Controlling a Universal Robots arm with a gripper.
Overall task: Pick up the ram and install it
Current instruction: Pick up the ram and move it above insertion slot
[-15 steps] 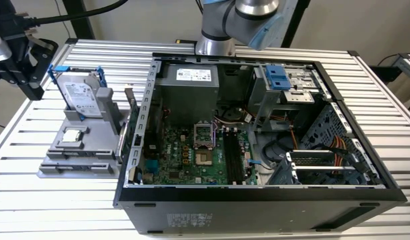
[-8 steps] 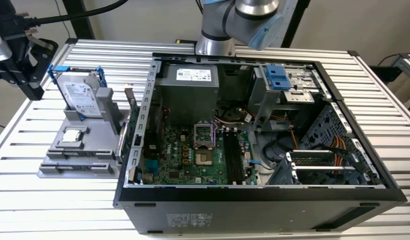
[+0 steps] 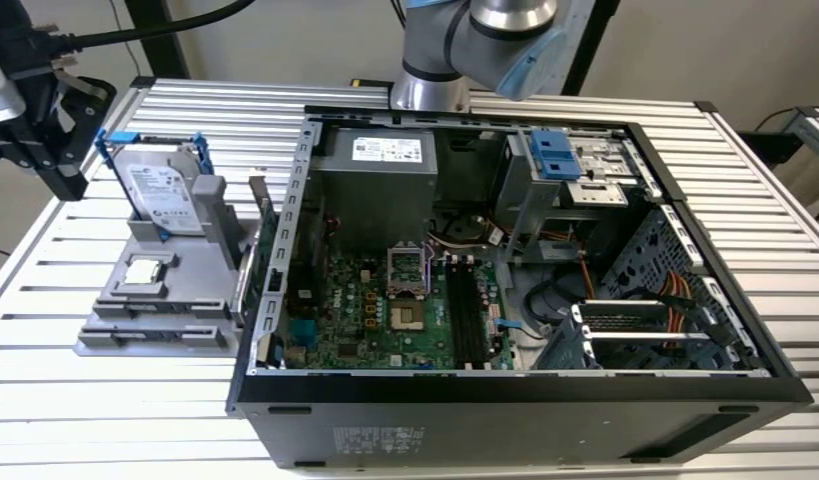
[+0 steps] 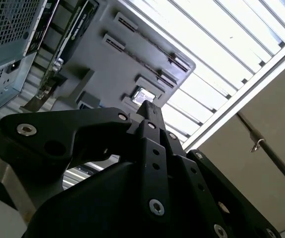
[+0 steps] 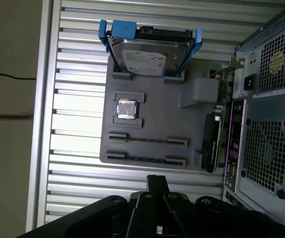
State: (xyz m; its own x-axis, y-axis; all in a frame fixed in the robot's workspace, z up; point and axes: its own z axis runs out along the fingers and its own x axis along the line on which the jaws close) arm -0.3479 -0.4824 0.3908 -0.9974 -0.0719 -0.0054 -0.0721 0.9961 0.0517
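Black claw (image 5: 157, 179), pinched narrow (nothing gripped), hovers apart from the ram (image 5: 147, 141) lying in a gray holder (image 5: 157, 124)

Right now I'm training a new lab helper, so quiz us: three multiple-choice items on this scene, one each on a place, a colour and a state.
1. The hard drive stands:
A) on the grey holder beside the case
B) inside the case
C) on the floor

2. Its rails are:
A) red
B) blue
C) yellow

3. The case is:
A) shut by a panel
B) upside down
C) open

Answers:
1. A, the drive sits upright in the holder's brackets.
2. B, blue rails frame the drive.
3. C, the motherboard lies exposed.
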